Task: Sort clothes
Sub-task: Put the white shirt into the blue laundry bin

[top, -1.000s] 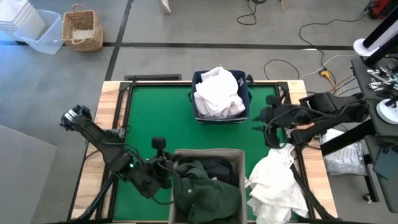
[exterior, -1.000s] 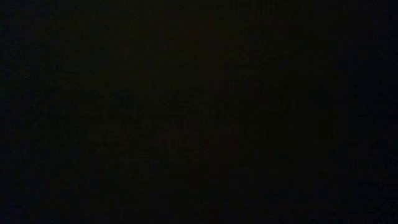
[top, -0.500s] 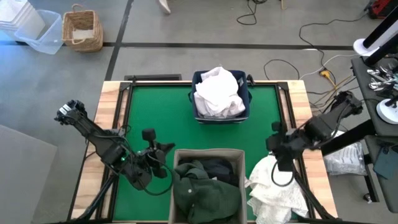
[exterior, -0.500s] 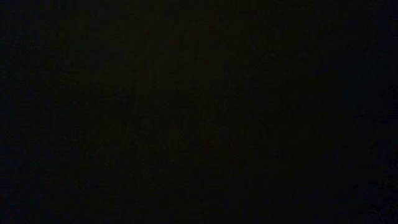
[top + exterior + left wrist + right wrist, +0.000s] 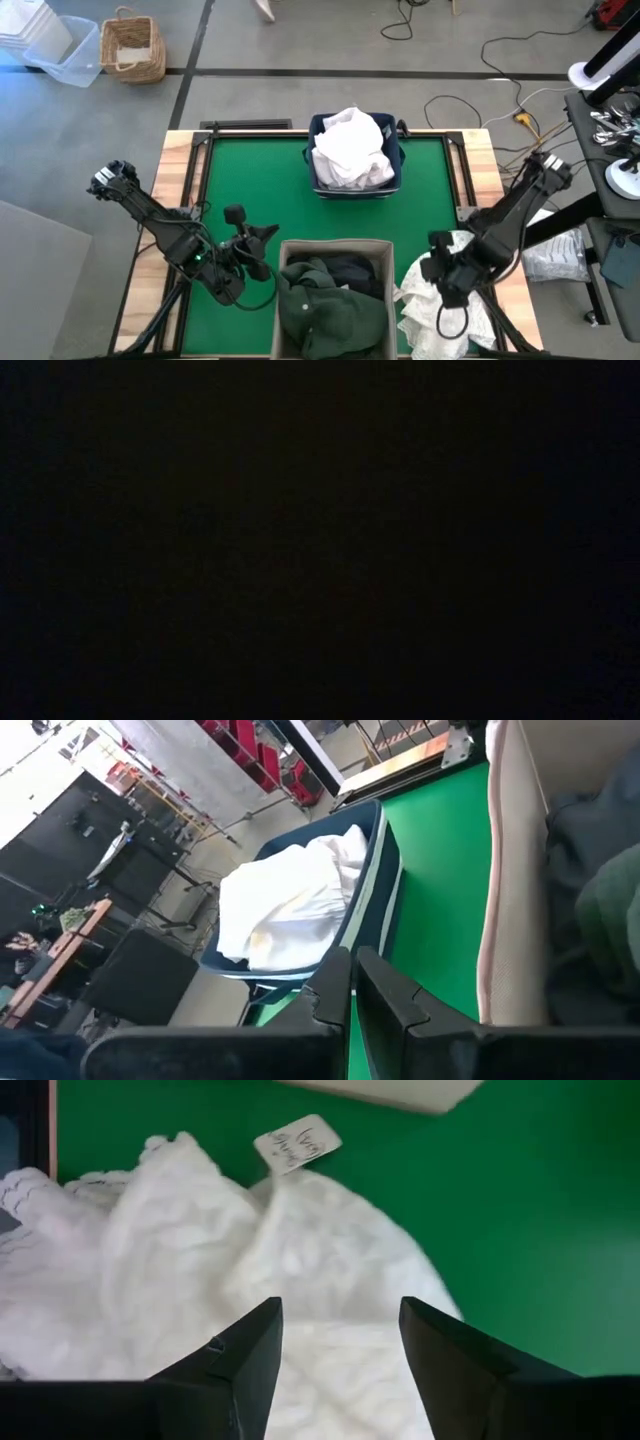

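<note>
With our right gripper (image 5: 338,1348) poised jaws apart above the white garment (image 5: 200,1270), we might pinch only a loose fold and drag it off the table (image 5: 250,180); our left gripper (image 5: 352,982) waits, jaws together.

High view bright, even, soft shadows. Low view fully black. Wrist views sharp; left background slightly overexposed.

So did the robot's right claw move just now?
Yes. The right gripper swung from beside the navy bin toward the table's near edge, over the white garment.
</note>
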